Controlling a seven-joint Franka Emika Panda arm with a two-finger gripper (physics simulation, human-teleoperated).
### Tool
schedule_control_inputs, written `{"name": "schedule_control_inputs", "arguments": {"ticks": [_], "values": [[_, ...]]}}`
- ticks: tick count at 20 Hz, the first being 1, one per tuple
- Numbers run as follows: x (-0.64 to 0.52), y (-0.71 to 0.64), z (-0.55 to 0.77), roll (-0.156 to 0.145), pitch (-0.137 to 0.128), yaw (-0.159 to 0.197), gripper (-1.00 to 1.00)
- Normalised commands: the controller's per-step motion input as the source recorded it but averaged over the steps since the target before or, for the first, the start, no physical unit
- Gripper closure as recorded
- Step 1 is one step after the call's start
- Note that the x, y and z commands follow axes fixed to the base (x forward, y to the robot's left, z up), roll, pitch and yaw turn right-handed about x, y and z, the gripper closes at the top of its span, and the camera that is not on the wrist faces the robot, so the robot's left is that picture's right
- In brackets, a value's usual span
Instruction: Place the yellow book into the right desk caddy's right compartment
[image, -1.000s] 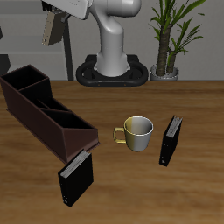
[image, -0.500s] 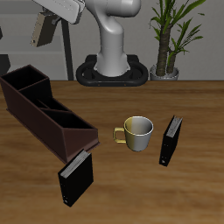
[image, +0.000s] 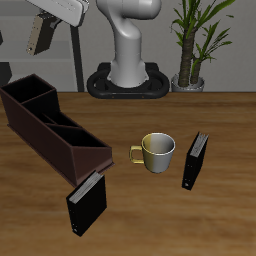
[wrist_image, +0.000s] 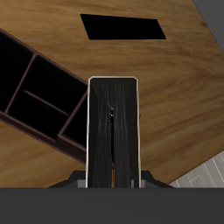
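Note:
My gripper (image: 48, 24) hangs high above the table, over the back end of the right desk caddy (image: 60, 135), and is shut on the yellow book (image: 38, 36). The book dangles tilted below the fingers, well above the caddy. The wrist view has the held book (wrist_image: 114, 127) as a dark slab with a pale rim between my fingers (wrist_image: 77, 182), and the caddy's open cells (wrist_image: 39, 92) far beneath it. The right compartment (image: 28, 96) is the squarish cell at the caddy's far end, with nothing visible inside.
A white-and-yellow mug (image: 158, 151) stands mid-table. One black book (image: 195, 160) stands beside it. Another black book (image: 87, 203) stands at the caddy's near end and also shows on the wood as a black book (wrist_image: 122, 26). The robot base (image: 125, 78) and a potted plant (image: 193, 45) are at the back.
My gripper has carried the yellow book sideways across the back of the table, farther along over the caddy's far end. Nothing on the table has moved.

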Motion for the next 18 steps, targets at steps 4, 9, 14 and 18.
{"name": "schedule_control_inputs", "arguments": {"ticks": [4,9,14,18], "values": [[0.21,-0.38,0.07,-0.084,-0.008,0.007,1.0],[0.12,-0.19,-0.08,-0.048,0.022,0.027,1.0],[0.08,0.04,-0.19,-0.002,0.026,0.083,1.0],[0.03,0.1,-0.07,0.021,0.011,0.015,1.0]]}}
